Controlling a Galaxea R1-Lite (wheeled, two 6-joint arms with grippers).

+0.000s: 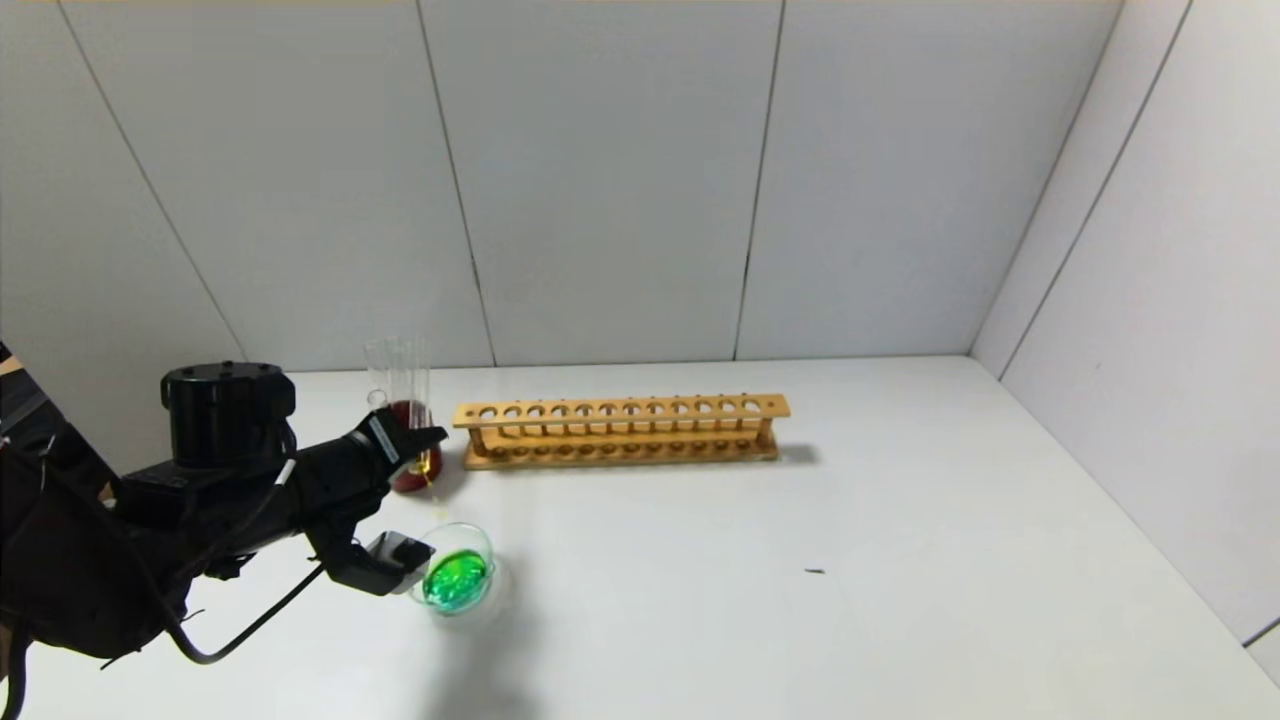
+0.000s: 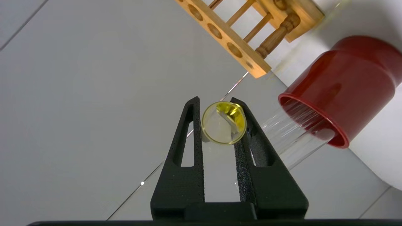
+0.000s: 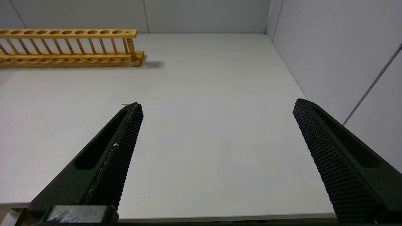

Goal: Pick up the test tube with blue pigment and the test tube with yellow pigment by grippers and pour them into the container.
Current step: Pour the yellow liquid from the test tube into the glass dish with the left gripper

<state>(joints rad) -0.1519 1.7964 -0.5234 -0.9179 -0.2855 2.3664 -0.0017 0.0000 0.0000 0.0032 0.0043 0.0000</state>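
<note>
My left gripper (image 1: 425, 440) is shut on the test tube with yellow pigment (image 1: 428, 467), tilted with its mouth down over the container (image 1: 472, 532). The container is a small clear glass dish that holds bright green liquid. In the left wrist view the gripper (image 2: 215, 101) grips the tube (image 2: 223, 127) near its fingertips; I look into its open mouth and see yellow liquid inside. No tube with blue liquid is in view. My right gripper (image 3: 216, 105) is open and empty above bare table; it is out of the head view.
A dark red cup (image 1: 408, 482) with colourless clear tubes (image 1: 398, 370) stands just behind the left gripper; it also shows in the left wrist view (image 2: 342, 84). An empty wooden tube rack (image 1: 620, 430) stands to its right. Grey walls close the back and right.
</note>
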